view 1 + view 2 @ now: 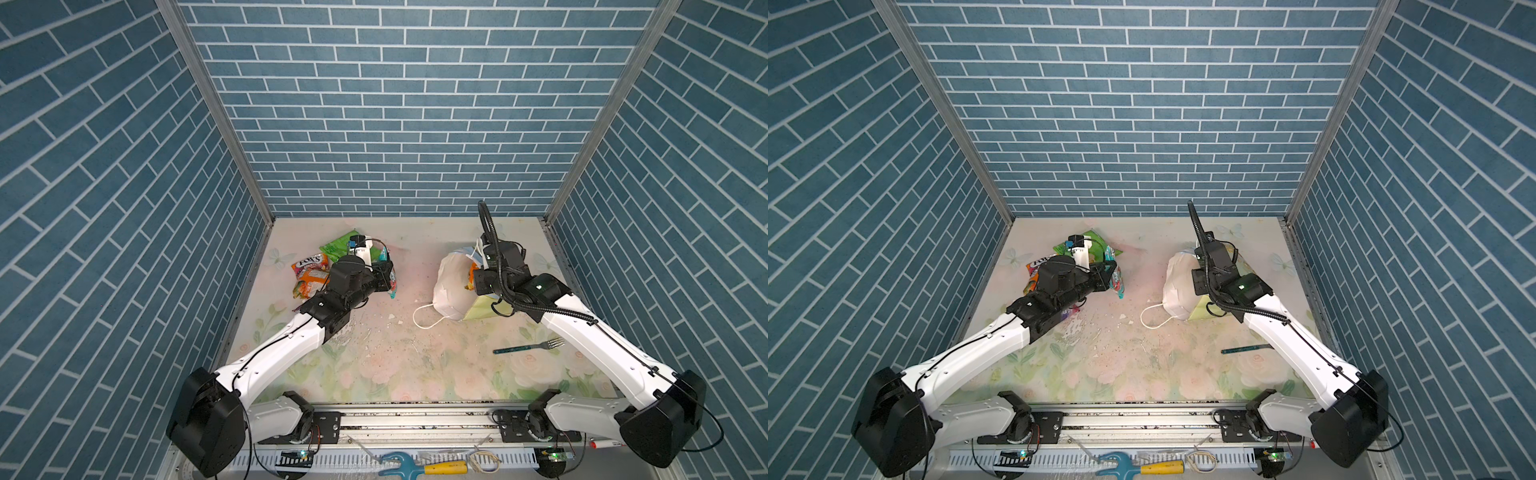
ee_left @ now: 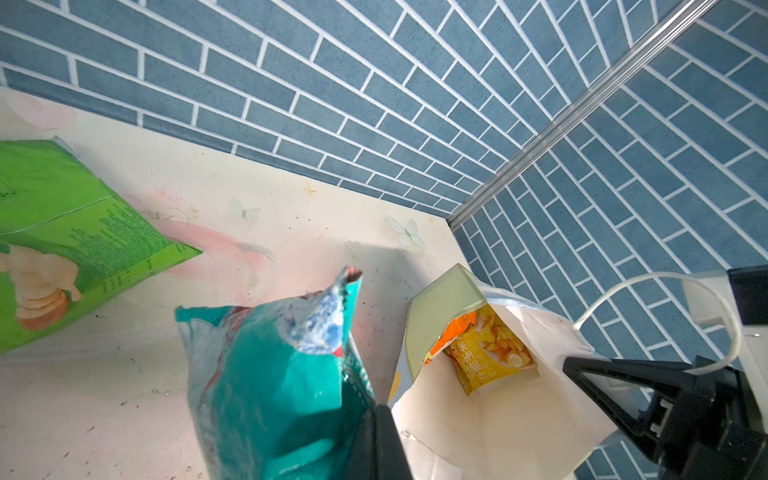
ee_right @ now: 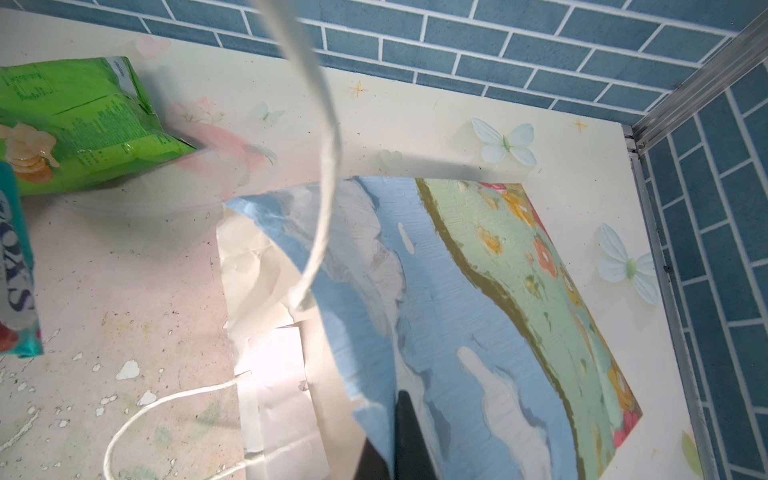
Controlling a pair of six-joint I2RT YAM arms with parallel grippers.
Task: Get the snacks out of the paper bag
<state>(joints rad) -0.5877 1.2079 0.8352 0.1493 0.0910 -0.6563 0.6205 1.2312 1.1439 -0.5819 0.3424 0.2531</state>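
Observation:
The paper bag point(image 1: 449, 286) lies tilted at the back right, its white inside facing the left arm. My right gripper point(image 3: 401, 399) is shut on the bag's blue cloud-printed wall point(image 3: 449, 316), by its mouth. An orange-yellow snack bag point(image 2: 490, 353) lies inside the paper bag point(image 2: 511, 419). My left gripper point(image 2: 380, 409) is shut on a teal candy packet point(image 2: 270, 374), held well above the table left of the bag. A green chip bag point(image 1: 338, 245), a FOX'S packet point(image 1: 307, 264) and an orange packet point(image 1: 309, 284) lie by the left arm.
A teal-handled fork point(image 1: 528, 347) lies on the floral table point(image 1: 395, 365) near the right arm. The bag's white cord handle point(image 1: 428, 318) loops onto the table. Blue brick walls close in the back and both sides. A blue and yellow tool point(image 1: 419, 465) lies on the front rail.

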